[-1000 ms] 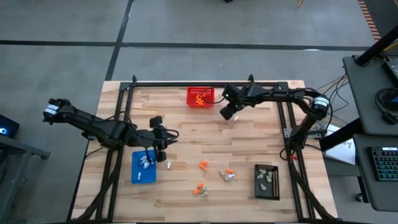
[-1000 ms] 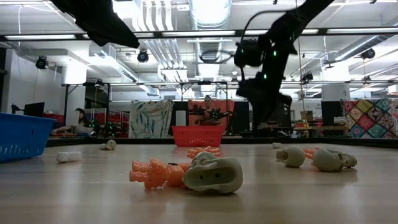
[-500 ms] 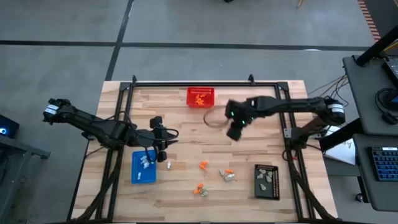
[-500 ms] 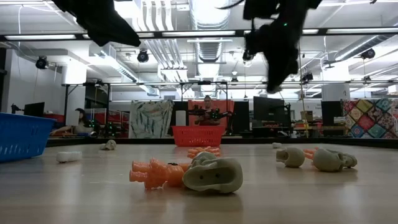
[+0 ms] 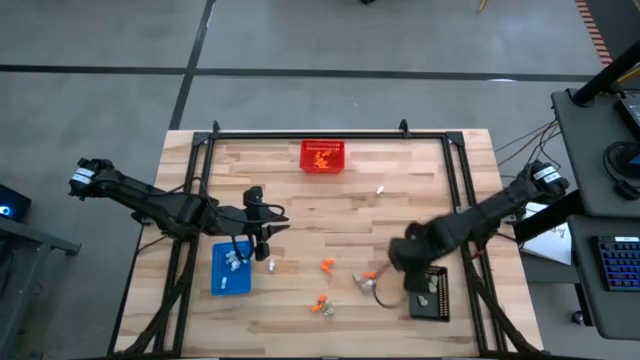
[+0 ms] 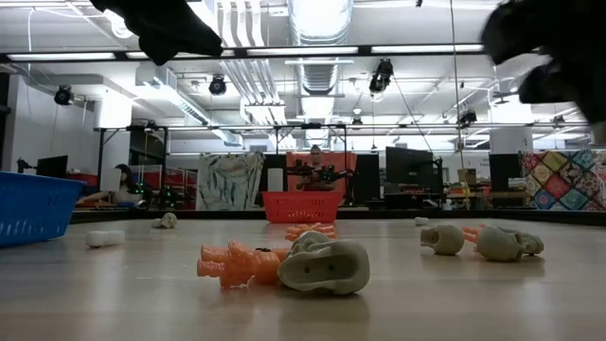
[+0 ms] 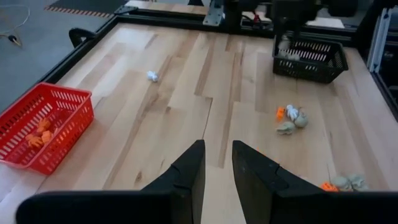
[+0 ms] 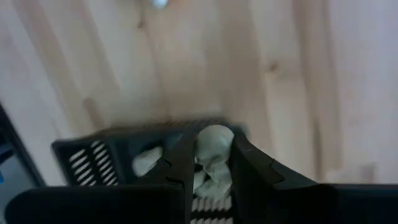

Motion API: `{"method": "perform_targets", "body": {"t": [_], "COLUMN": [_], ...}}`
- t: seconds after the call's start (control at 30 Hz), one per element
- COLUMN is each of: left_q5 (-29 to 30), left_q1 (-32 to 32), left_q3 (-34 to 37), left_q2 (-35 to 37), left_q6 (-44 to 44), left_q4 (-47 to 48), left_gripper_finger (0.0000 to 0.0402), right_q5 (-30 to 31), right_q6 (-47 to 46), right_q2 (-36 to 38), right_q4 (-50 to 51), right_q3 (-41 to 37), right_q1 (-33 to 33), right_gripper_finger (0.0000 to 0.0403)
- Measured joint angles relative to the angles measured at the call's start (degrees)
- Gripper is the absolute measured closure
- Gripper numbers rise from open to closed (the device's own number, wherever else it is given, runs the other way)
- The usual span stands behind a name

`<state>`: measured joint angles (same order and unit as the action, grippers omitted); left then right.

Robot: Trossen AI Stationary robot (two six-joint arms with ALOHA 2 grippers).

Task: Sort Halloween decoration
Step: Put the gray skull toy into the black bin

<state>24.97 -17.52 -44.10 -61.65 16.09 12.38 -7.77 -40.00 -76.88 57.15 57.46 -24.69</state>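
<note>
From my right wrist view I see the right gripper [image 8: 208, 163] grasping a grey-beige trinket [image 8: 211, 149] over the black tray [image 8: 93, 155]; overhead blurs this. Left gripper [image 7: 217, 165] narrowly parted, empty. No writing legible.

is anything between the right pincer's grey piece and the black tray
Nothing visible does. The right pincer holds a pale grey trinket directly above the black tray, which already holds similar grey pieces. Only open air separates them.
</note>
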Motion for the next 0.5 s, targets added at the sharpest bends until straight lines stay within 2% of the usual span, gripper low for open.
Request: {"method": "perform_targets", "body": {"t": [0.23, 0.4, 0.5], "left_q5": [0.0, 0.0, 0.0], "left_q1": [0.0, 0.0, 0.0], "left_q3": [0.0, 0.0, 0.0], "left_q2": [0.0, 0.0, 0.0], "left_q6": [-0.5, -0.5, -0.5], "left_q4": [-1.1, -1.4, -1.6], "left_gripper_finger": [0.0338, 0.0338, 0.0338], "right_q5": [0.2, 0.5, 3.4], "right_q6": [-15.6, -24.4, -29.8], "right_q2": [0.0, -0.1, -0.1], "right_q4": [-0.5, -1.6, -2.6], "right_q3": [-0.3, -1.7, -3.3], "right_q1": [-10.6, -15.4, -17.2], "right_gripper_finger": [0.0333, 0.0331, 0.0329]}}
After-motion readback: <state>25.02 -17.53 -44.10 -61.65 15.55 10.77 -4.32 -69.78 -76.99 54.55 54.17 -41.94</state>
